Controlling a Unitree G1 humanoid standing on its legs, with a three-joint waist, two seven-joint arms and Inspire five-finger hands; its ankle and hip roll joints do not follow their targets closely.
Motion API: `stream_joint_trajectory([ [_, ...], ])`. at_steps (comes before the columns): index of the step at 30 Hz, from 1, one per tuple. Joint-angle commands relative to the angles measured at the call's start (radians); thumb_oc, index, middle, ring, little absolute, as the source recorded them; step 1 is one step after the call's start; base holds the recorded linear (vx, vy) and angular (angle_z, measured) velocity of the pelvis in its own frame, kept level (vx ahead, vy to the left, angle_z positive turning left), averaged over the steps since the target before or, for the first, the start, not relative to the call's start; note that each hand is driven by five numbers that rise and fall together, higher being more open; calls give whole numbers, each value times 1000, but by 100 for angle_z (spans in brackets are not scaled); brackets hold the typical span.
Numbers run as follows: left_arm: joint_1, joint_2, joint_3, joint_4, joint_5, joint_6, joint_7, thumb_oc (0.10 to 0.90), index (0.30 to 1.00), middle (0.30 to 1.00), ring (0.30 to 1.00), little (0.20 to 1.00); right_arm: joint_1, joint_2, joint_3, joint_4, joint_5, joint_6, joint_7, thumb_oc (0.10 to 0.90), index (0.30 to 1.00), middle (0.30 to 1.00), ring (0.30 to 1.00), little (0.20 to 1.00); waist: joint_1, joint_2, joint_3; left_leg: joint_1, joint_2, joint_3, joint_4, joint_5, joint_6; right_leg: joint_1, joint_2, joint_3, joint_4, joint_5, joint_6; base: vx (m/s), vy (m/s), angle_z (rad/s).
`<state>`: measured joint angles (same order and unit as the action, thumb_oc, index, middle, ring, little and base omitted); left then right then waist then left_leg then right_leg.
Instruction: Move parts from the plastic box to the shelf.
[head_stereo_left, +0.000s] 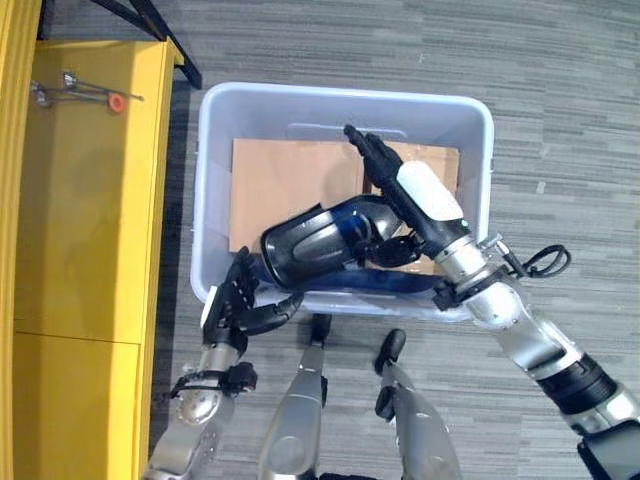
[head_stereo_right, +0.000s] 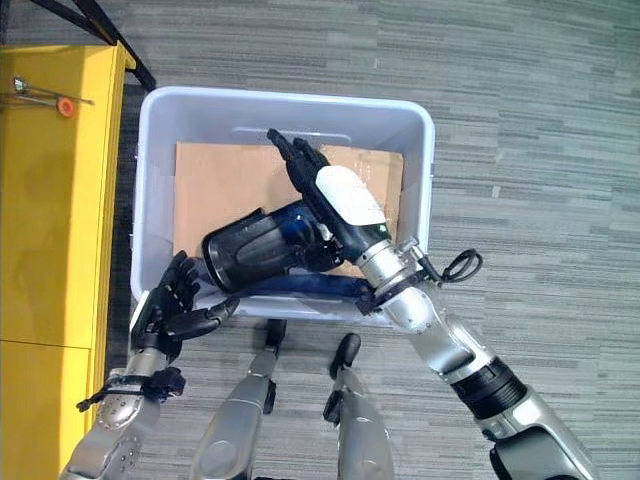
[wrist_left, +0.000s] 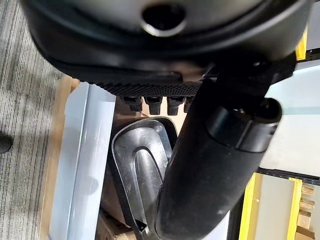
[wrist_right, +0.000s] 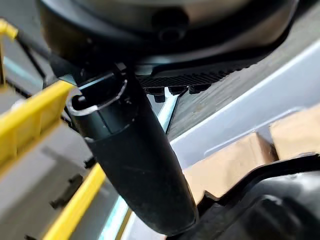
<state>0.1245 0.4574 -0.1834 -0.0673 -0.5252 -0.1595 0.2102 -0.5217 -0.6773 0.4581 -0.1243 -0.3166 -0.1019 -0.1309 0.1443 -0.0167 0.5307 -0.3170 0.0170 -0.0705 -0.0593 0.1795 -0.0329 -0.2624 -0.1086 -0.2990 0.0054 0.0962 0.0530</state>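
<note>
My right hand (head_stereo_left: 405, 190) reaches into the pale plastic box (head_stereo_left: 215, 180), its grip untellable, over the black moulded part (head_stereo_left: 315, 240); my left hand (head_stereo_left: 240, 300) rests open at the box's near rim.

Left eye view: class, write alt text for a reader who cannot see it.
A black part lies in a pale plastic box lined with cardboard, the right hand stretched over it. The left hand, open, is at the box's near rim; a yellow shelf stands to the left.

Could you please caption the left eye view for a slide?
Right hand reaches over a black part in the plastic box; left hand open at its rim.
</note>
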Motion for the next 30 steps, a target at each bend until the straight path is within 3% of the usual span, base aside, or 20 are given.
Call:
stream_joint_trajectory([
  [1,31,51,47,-118,51,-102,5,900,1000,1000,1000,1000,-92,-25,45,-126,-82,-67,-19,900,1000,1000,1000,1000,8,-46,-54,52,35,15,19,-77,1,13,-96,60,37,5,87,0,0,0],
  [30,-19,13,28,-96,78,-128,69,900,1000,1000,1000,1000,-18,66,114,73,-264,-22,-94,900,1000,1000,1000,1000,15,-41,-11,18,28,3,29,-75,2,-6,-102,45,46,6,88,0,0,0],
])
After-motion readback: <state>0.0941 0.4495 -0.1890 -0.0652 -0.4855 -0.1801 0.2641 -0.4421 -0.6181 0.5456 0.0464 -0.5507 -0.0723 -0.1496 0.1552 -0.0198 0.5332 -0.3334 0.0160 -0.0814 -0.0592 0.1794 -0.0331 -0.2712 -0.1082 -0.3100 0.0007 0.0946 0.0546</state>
